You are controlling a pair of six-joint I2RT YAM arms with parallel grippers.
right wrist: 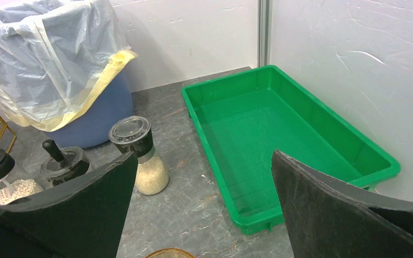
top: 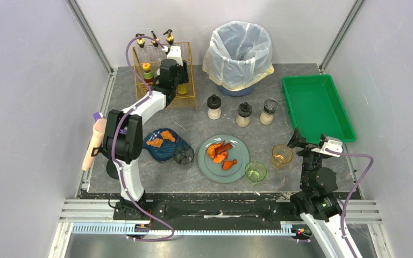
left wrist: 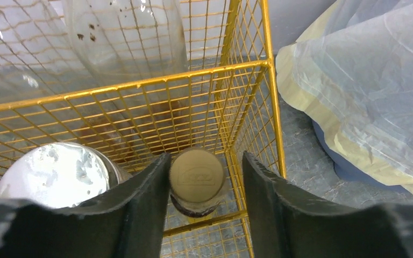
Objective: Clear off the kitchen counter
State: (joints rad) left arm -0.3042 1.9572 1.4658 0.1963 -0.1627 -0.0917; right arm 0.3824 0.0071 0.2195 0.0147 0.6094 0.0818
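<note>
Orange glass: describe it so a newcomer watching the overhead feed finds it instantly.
Find the green tray at the right edge of the counter. Just off its near left corner stands the orange glass, upright. The green glass to its left is a similar tumbler; only the amber tint tells them apart.

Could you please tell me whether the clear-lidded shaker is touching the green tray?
Apart. The right wrist view shows a strip of bare counter between the shaker and the green tray.

On the kitchen counter [top: 193, 121], the wire basket [top: 140, 70] stands back left, bin [top: 240, 54] beside it, tray [top: 314, 107] right.
</note>
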